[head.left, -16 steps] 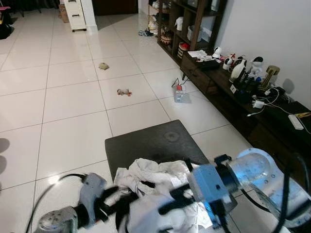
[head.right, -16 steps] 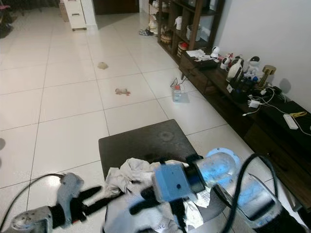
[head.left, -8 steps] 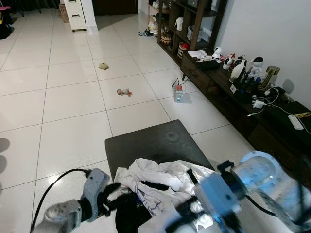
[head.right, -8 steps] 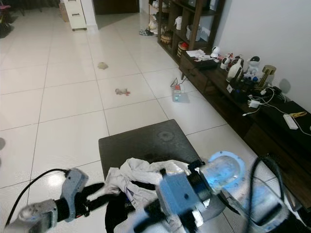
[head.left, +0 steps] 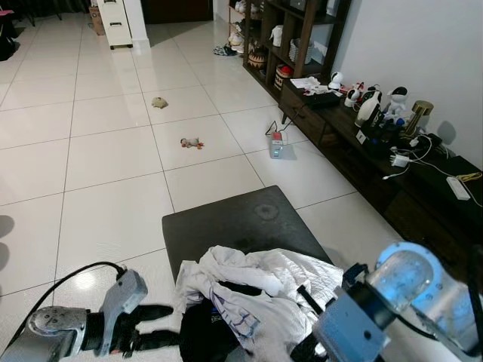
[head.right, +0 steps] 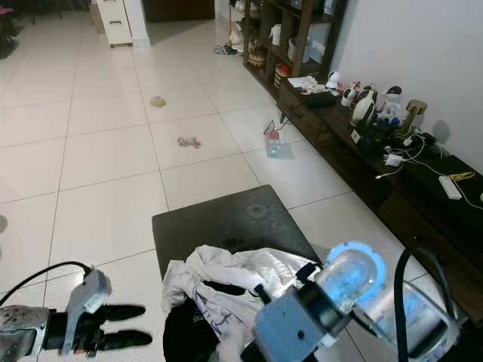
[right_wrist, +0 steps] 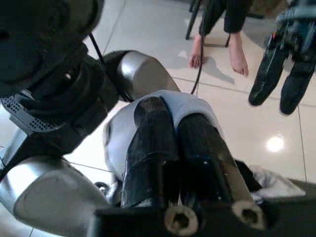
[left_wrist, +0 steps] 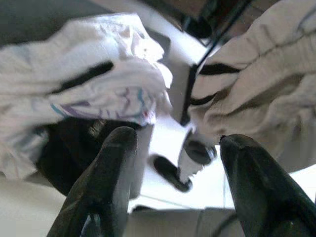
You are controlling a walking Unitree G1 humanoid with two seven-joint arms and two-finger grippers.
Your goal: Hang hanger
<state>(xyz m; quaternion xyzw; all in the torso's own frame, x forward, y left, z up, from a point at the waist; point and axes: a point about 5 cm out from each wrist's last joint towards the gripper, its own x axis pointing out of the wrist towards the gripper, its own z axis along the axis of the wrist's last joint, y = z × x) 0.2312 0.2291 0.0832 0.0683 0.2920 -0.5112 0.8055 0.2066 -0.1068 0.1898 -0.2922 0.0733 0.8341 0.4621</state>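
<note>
Left eye view | bench [head.left: 234, 222]: dark, on tiled floor | clothes pile [head.left: 256, 290]: white and black, heaped at bench's near end | left pincer [head.left: 155, 326]: spread, empty, beside pile | right pincer [right_wrist: 180, 158]: pressed together | hanger: cannot tell

A lived-in home, probably a living room: pale tiled floor [head.left: 113, 151], a dark shelf unit [head.left: 298, 34] and low sideboard [head.left: 392, 170] crowded with figurines along the right, laundry [head.left: 256, 290] heaped on a footstool [head.left: 234, 222] at lower centre.
</note>
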